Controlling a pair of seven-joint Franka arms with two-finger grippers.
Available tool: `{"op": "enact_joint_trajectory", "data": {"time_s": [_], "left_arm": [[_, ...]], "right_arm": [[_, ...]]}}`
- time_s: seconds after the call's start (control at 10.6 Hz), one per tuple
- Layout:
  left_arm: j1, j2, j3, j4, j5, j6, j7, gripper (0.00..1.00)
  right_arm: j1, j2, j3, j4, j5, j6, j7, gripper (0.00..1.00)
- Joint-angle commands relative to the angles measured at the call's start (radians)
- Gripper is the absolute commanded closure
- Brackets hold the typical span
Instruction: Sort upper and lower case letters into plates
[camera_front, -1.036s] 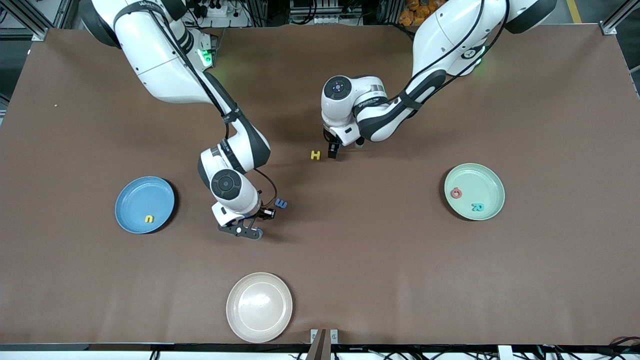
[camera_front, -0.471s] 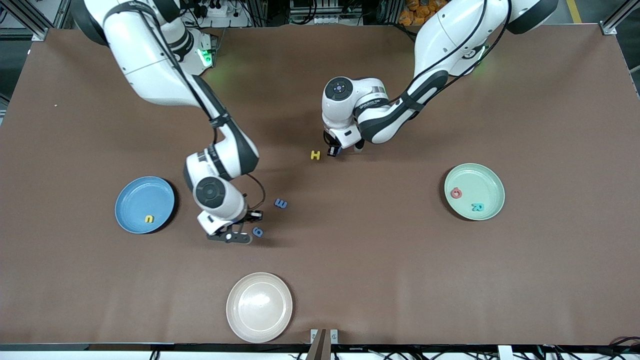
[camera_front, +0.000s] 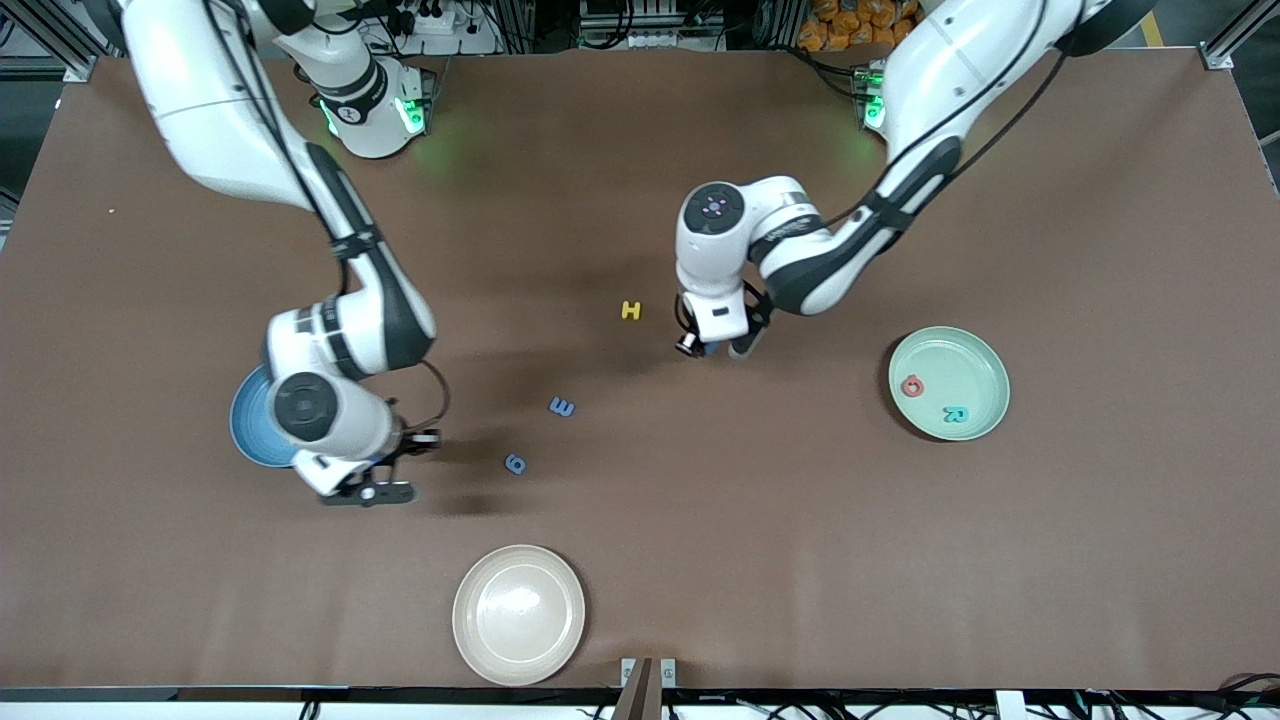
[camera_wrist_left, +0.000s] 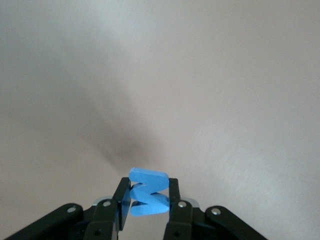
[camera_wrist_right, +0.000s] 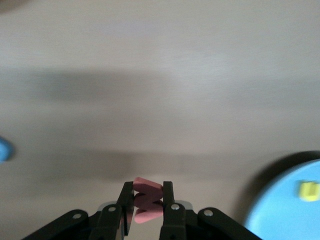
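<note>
Both arms have swung away from mid-worktop, each carrying a letter toward a plate.

Front view: right tool (camera_front: 375, 490) hangs just beside the blue plate (camera_front: 245, 425); left tool (camera_front: 705, 345) is over bare worktop, between the yellow H (camera_front: 630, 310) and the mint plate (camera_front: 985, 350). Blue E (camera_front: 562, 406) and blue 6-shaped piece (camera_front: 515, 463) lie loose; cream plate (camera_front: 519, 614) sits nearest the camera.
Left wrist view: left tool (camera_wrist_left: 145, 200) pinches a blue letter (camera_wrist_left: 146, 192) by its side edges.
Right wrist view: right tool (camera_wrist_right: 146, 202) pinches a pink letter (camera_wrist_right: 147, 200); blue plate (camera_wrist_right: 285, 205) holds a small yellow letter (camera_wrist_right: 308, 190).
Letters look light, stiff, chunky; side edges likely give the surest hold.
</note>
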Motion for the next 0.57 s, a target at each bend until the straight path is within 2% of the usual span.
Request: {"op": "enact_joint_trajectory", "data": {"time_s": [0.0, 0.28, 0.47], "left_arm": [[0.071, -0.086, -0.014, -0.014, -0.059, -0.129, 0.343, 1.0], [0.203, -0.149, -0.014, -0.014, -0.132, -0.254, 0.716, 1.0], [0.333, -0.184, -0.026, -0.029, -0.177, -0.288, 0.934, 1.0]], "right_arm": [[-0.095, -0.104, 0.012, -0.117, -0.016, 0.0, -0.17, 1.0], [-0.201, -0.124, 0.01, -0.133, -0.017, -0.058, -0.31, 1.0], [-0.258, -0.134, 0.01, -0.143, -0.017, -0.099, -0.396, 1.0]]}}
